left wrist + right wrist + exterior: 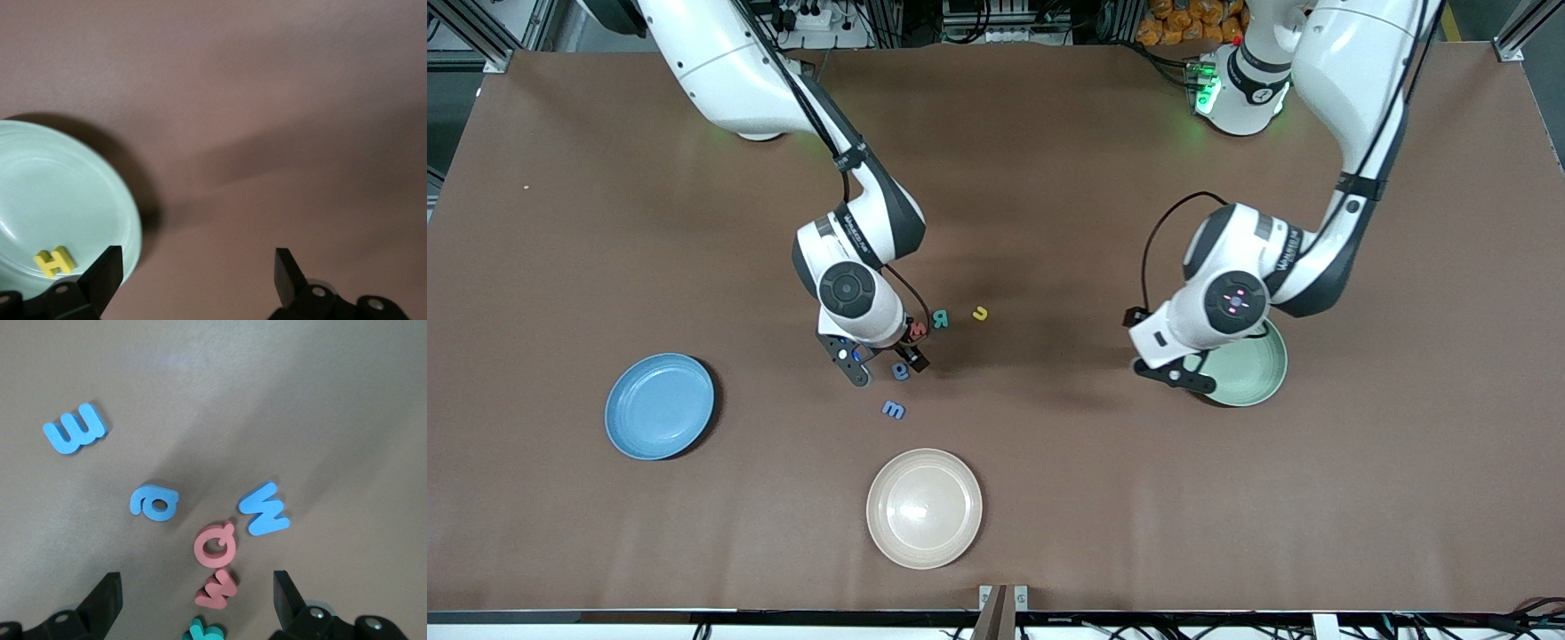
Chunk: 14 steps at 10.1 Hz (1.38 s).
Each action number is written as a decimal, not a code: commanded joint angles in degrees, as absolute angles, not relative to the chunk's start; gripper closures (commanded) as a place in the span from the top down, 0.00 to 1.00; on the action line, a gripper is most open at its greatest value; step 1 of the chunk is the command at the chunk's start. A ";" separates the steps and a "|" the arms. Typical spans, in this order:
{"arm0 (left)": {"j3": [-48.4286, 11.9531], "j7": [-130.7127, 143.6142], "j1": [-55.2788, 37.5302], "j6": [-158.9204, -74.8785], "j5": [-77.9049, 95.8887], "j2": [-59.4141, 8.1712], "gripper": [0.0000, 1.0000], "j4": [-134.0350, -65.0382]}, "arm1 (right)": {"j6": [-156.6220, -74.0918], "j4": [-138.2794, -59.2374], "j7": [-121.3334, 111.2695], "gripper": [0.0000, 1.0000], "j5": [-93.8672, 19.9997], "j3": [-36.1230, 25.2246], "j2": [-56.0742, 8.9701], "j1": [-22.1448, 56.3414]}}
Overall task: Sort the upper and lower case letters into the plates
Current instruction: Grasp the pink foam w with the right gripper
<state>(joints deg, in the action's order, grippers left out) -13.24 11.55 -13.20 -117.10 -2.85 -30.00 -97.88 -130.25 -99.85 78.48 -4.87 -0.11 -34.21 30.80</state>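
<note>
Near edge, mid-surface: cream plate (924, 508), no letters on it. Blue plate (660, 405) toward the right arm's end, bare. Blue m (894, 410) and blue a (900, 372) lie just past the cream plate. My right pincer (882, 363) is wide, holding nothing, low over that letter cluster: red Q (215, 547), red w (217, 589), blue W (265, 509). Teal R (940, 318) and yellow u (980, 313) sit beside it. My left pincer (1176, 373) is wide, holding nothing, at the mint plate's (1258, 373) rim; yellow H (55, 261) lies in it.
</note>
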 commanded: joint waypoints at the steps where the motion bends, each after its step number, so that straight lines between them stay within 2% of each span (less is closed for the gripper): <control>1: -12.74 11.69 -12.57 -116.89 -0.70 -31.46 1.00 -95.01 | -140.74 -111.32 83.29 1.00 -5.98 0.09 -28.39 31.11; 4: -12.74 11.69 -12.66 -116.81 -0.70 -31.81 1.00 -94.92 | -150.10 -116.71 86.91 1.00 -5.89 0.00 -29.18 33.56; 8: -12.74 11.60 -13.27 -116.81 -0.97 -32.61 1.00 -94.22 | -150.21 -116.02 88.77 1.00 -5.71 0.00 -30.93 34.98; 11: -12.66 11.87 -14.50 -116.81 -1.32 -33.05 1.00 -94.22 | -150.12 -112.86 88.86 1.00 -5.36 -0.09 -35.06 35.07; 14: -12.66 11.95 -14.50 -116.81 -1.32 -33.40 1.00 -94.13 | -149.94 -111.98 88.86 1.00 -5.36 -0.09 -35.24 34.81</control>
